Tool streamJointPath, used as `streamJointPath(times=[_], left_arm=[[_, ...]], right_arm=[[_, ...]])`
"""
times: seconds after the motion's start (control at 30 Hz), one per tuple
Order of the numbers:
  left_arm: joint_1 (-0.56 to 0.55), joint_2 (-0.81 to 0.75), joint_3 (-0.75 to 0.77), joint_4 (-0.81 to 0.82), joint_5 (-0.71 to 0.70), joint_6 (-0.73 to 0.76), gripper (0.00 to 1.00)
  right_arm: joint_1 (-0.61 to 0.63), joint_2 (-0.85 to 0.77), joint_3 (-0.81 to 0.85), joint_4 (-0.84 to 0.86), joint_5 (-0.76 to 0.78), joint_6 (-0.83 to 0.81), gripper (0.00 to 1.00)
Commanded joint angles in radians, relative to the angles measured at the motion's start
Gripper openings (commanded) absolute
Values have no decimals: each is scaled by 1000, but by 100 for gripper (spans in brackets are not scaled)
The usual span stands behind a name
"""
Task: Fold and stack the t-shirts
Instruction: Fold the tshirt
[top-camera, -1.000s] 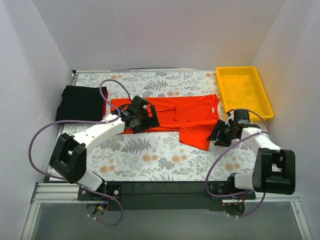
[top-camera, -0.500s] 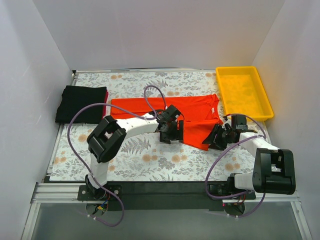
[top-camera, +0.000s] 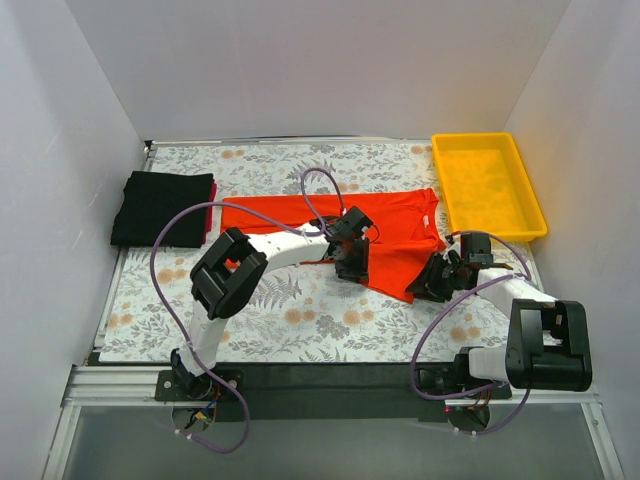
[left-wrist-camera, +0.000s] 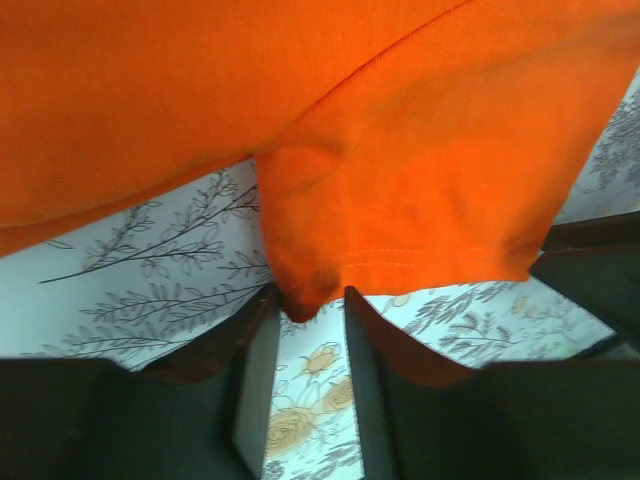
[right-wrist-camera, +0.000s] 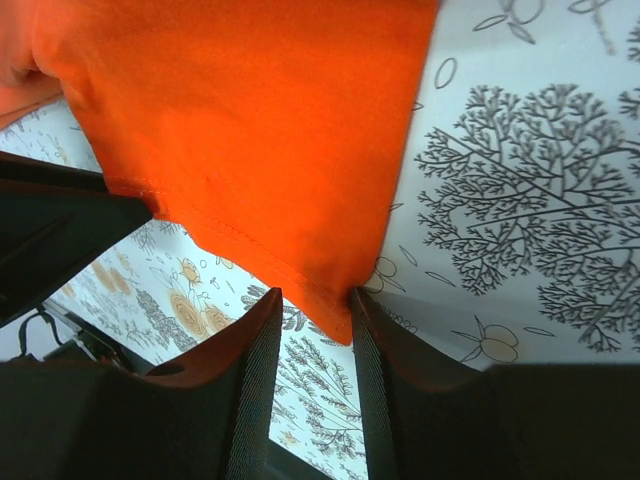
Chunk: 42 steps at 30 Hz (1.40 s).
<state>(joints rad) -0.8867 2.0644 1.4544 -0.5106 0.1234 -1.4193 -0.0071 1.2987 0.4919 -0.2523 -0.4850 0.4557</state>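
At the near edge of the bright orange-red cloth t-shirt (top-camera: 390, 215), both arms have just taken new places. The left claw (top-camera: 352, 262) has swung over from the shirt's left part to the near hem at the middle and has narrowed from wide apart. The right claw (top-camera: 425, 285) has moved only a little and has also narrowed at the near right corner. I judge that this prepares the next fold: both can lift the near flap and carry it away over the body. The top view hides the jaws, but the wrist views show them. A bunched hem tip sits between the left claw (left-wrist-camera: 300, 300)'s jaws, touching both, and the pointed corner fills the right claw (right-wrist-camera: 312, 300) likewise. The shirt lies across the flowered desk (top-camera: 300, 310). Only the top view shows the folded black t-shirt (top-camera: 160, 205) at far left, a dark red one (top-camera: 210, 215) under it, and the yellow plastic tray (top-camera: 470, 140) at far right.
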Motion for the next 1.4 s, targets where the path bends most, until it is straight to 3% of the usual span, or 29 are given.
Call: streamJointPath(times=[0.0, 0.1, 0.23, 0.4, 0.57, 0.7, 1.0, 1.37], left_arm=[[-18, 31, 11, -20, 10, 13, 27], [-24, 31, 11, -17, 22, 8, 15], [-24, 30, 8, -14, 28, 2, 7], [-24, 13, 11, -17, 18, 0, 3], [-17, -47, 23, -23, -36, -6, 0], [31, -76, 63, -11, -41, -7, 0], [150, 42, 305, -11, 30, 40, 0], [245, 151, 409, 95, 85, 54, 0]], right_arm=[[36, 16, -35, -36, 88, -12, 35], [59, 30, -33, -36, 120, -12, 34], [113, 62, -23, -35, 184, -3, 27], [159, 70, -1, -44, 240, 0, 1], [162, -19, 97, -116, 299, -21, 1], [164, -15, 294, -180, 348, -61, 1], [159, 221, 640, -194, 336, -97, 1], [159, 494, 985, -193, 304, -201, 1]])
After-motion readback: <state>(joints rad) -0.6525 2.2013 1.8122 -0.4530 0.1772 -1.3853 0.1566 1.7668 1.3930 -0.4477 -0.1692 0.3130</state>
